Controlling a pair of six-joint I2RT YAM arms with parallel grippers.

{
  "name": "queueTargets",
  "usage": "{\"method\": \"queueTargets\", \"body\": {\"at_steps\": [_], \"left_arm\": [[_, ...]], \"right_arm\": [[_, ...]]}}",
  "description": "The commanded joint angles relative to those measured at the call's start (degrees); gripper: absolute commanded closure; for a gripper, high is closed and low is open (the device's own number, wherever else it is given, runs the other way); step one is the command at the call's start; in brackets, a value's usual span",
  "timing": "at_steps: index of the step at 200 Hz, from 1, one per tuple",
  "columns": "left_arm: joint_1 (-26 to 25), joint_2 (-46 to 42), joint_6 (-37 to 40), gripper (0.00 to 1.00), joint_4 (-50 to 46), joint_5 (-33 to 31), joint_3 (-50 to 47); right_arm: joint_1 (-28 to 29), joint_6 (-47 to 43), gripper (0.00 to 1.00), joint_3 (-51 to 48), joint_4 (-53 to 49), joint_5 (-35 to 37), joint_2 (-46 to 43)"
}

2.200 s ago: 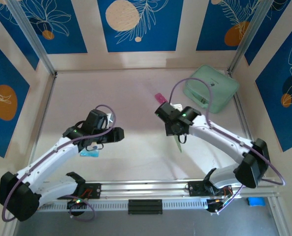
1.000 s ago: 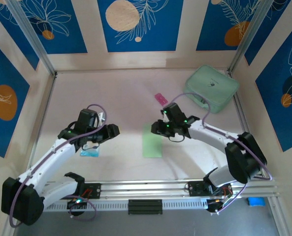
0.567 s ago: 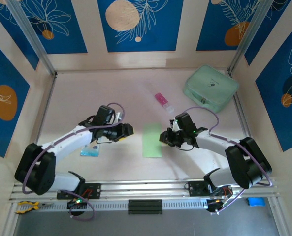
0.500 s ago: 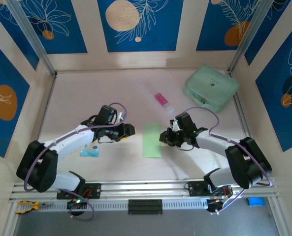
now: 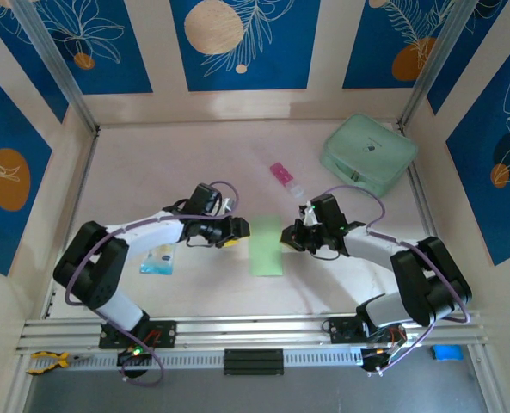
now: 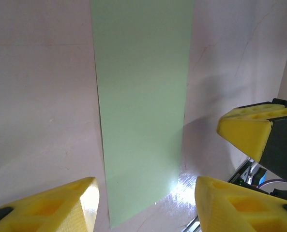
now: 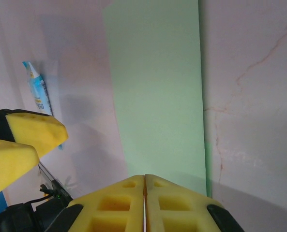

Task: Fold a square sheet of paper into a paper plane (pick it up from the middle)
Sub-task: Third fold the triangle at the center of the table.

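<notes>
The pale lime-green sheet of paper [image 5: 266, 245] lies flat on the table as a narrow upright rectangle, not in the form of a paper plane. My left gripper [image 5: 234, 231] is low at its left edge, open; its yellow fingers [image 6: 56, 205] are beside the paper [image 6: 143, 96], above the table. My right gripper [image 5: 285, 238] is at the paper's right edge and shut. Its fingertips [image 7: 133, 186] press together just over the edge of the paper [image 7: 155, 87], with nothing visibly pinched. The two grippers face each other across the sheet.
A bulky mint-green case [image 5: 368, 155] sits at the back right. A small pink-and-white tube [image 5: 285, 178] lies behind the paper. A blue-and-white packet [image 5: 157, 260] lies in the crook of the left arm. Metal rails run along the table's near edge [image 5: 255, 331].
The paper, held up by the right gripper at first, now lies on the table. Both grippers have closed in on it from the sides. The right jaws have shut.
</notes>
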Motion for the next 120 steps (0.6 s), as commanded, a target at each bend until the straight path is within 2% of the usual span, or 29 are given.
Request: {"method": "queueTargets", "body": {"at_steps": [1,52,120], "left_arm": [[-0.61,1.23,-0.55,0.45,1.77,1.29,1.5],[-1.25,4.59,-1.21,0.45,3.66,3.03,2.14],[-1.69,8.1,-1.38,0.46,3.49,3.15,3.71]], "right_arm": [[-0.51,0.09,0.9,-0.06,1.88,-2.95,0.88],[-0.39,0.23,0.92,0.93,4.14,-5.68,3.88],[-0.39,-0.46,0.94,1.9,6.72,-7.59,12.77]]}}
